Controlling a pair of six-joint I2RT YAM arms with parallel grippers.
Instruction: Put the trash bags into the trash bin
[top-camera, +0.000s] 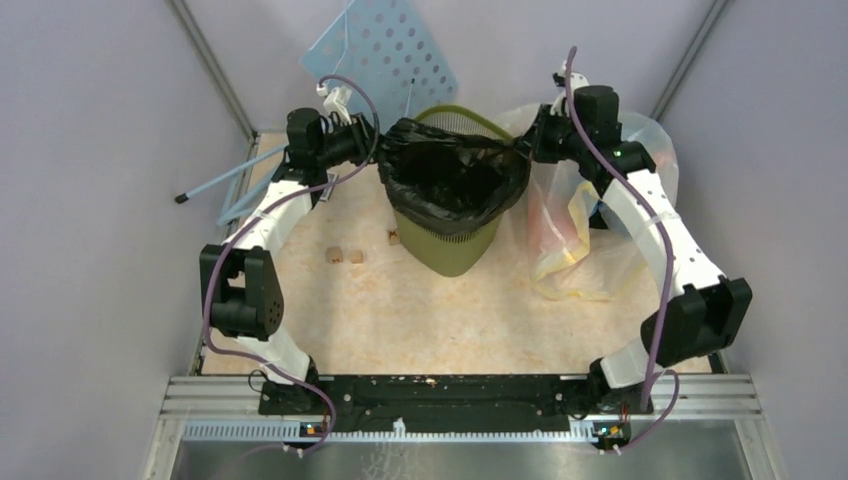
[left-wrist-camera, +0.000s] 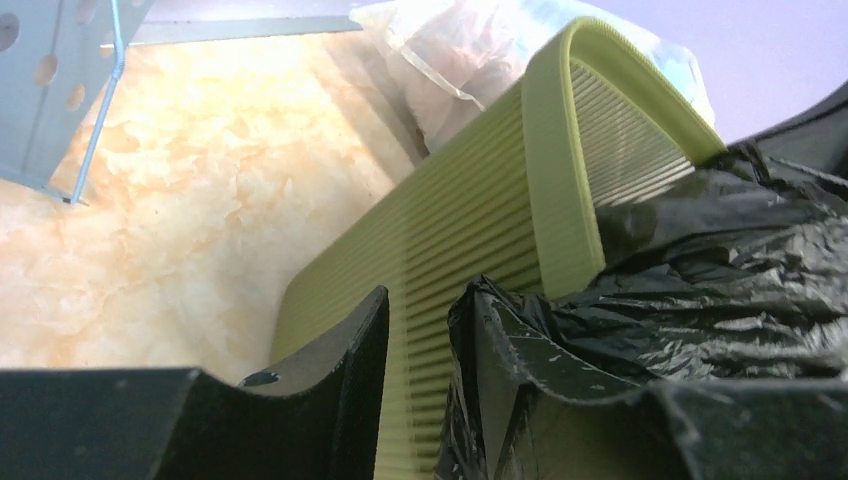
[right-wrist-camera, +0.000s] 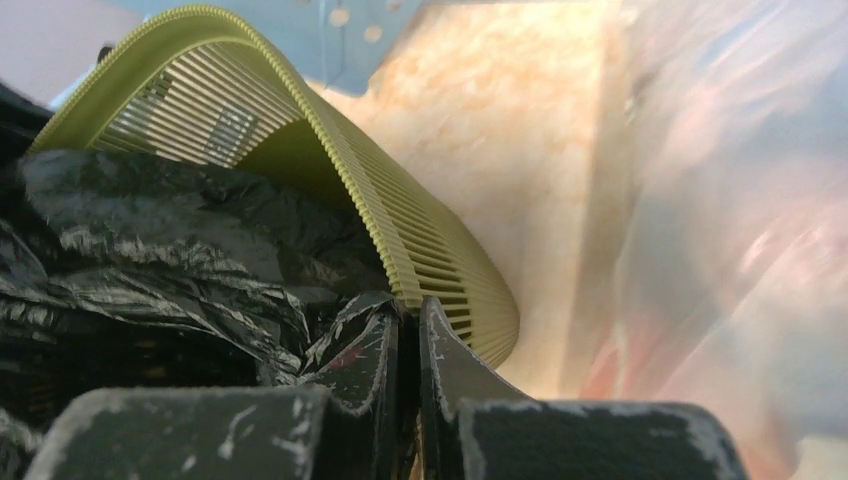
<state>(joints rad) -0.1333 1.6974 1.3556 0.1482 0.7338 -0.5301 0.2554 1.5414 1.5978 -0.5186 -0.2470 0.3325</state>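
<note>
A desk (top-camera: 400, 310) topped in marbled cream and orange is filling the floor of a booth. Plain lilac-grey walls (top-camera: 90, 150) are closing it in at the back and on both sides. A metal rail (top-camera: 460, 390) is running along the near edge and carrying the bases of both arms. At the back, a pale blue perforated board (top-camera: 385, 45) is leaning against the rear wall. Pale blue rods (top-camera: 225, 180) are lying at the desk's left edge. Small brown cubes (top-camera: 334, 255) are sitting on the bare surface just left of the bin (top-camera: 450, 250).

The olive-green bin is standing toward the back of the desk, between the two arms. The black bag (top-camera: 455, 175) is sitting in its mouth, with crinkled film spilling over the near and side rim while the far rim is showing bare. A clear bag (top-camera: 560, 235) of coloured rubbish with yellow ties is slumping just to the right of the bin.

The left arm (top-camera: 265, 215) is reaching to the rim's left side. The left jaws are standing apart, with one finger (left-wrist-camera: 330, 390) outside the ribbed wall and the other side smothered in black film. The right arm (top-camera: 660, 225) is reaching to the rim's right side. The right jaws are drawn almost together, pinching a fold of the black bag between the fingers (right-wrist-camera: 350, 370) right at the rim.
</note>
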